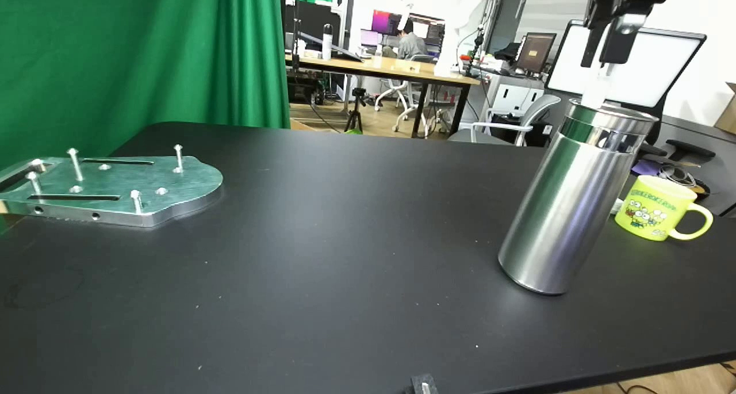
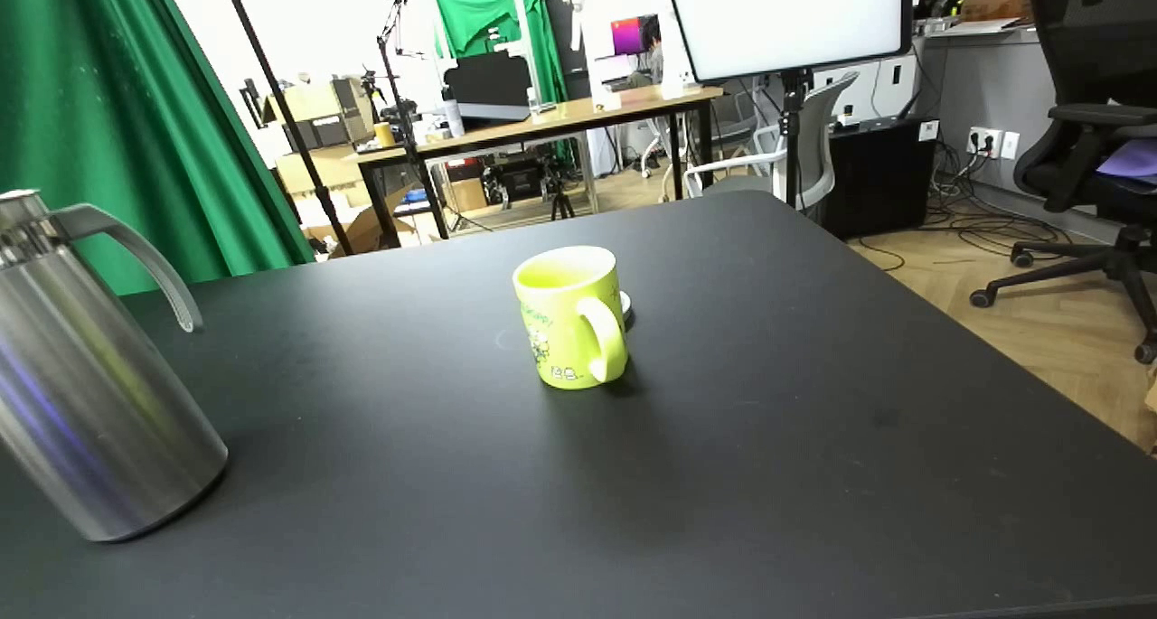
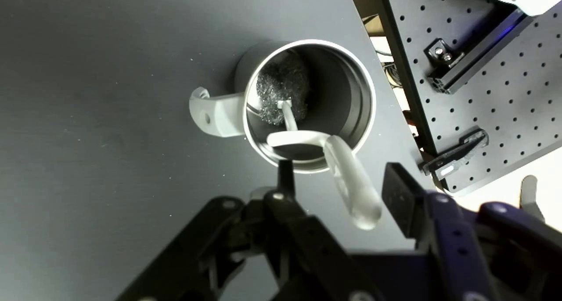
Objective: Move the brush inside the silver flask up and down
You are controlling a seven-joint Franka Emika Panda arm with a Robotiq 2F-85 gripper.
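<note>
One brushed-steel flask is what the rest is arranged around: it stands on its base on the black desk, its mouth bare of any lid, presumably so that a tool can pass in and out. Inside it is the scrubbing brush, set slantwise, its gauzy head nearer the side that carries the flask's handle; how deep the head sits I cannot tell. The hooked white grip comes out above the flask's rim and slants away from that side, which seems handy for keeping an end within reach.

Over the flask's mouth hang the jaws, spread, pinching nothing, with the grip between them but much nearer to one jaw; whether it touches that one is unclear. I take this step to be lining up for a grasp, the lifting of the brush being yet to come. The off-centre grip probably calls for a small sideways correction, since closing unevenly could shove the brush against the flask's rim and perhaps rock the flask.

Apart from the flask stands the yellow-green cartoon mug; a metal plate with bolts lies well apart from the flask, on its other side. Both are perhaps placed so that neither hinders work at the flask.
</note>
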